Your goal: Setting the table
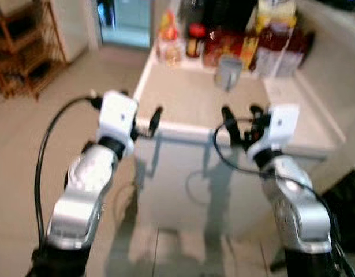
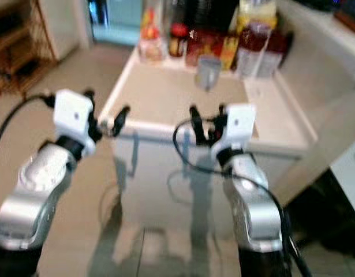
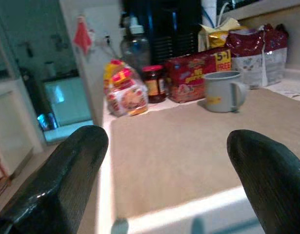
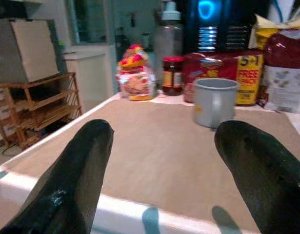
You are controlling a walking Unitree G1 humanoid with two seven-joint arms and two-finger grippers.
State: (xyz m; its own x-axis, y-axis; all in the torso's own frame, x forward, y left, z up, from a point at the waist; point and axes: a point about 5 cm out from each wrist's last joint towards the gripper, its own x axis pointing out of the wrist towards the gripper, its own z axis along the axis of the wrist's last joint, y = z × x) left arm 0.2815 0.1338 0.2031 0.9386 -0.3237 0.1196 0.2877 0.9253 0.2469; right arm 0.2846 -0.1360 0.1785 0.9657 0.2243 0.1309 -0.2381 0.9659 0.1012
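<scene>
my head cameras look down at the table [image 1: 235,109] from its near edge; both wrist cameras skim low across it, sharing the grey mug [image 4: 214,101]

The worktop [image 1: 189,101] is pale beige with a white rim. On it, the mug [image 4: 214,101] is plain grey with a small yellow mark on its side. Behind the mug stands a red packet [image 4: 247,73] printed in yellow — "5+1 FREE" — and beside that a dark red bag [image 4: 286,68] with a white lower half. Further along from the mug are a jar [image 4: 172,74] with a red lid and dark contents, and a bag [image 4: 135,73] patterned in red, yellow and white. Each tool — left tool [image 3: 164,183], right tool [image 4: 162,170] — has glossy black fingers, on a white wrist block and silver arm. Beyond the worktop, the rack [image 4: 37,107] is reddish-brown wood and the floor [image 1: 15,167] light beige.
</scene>
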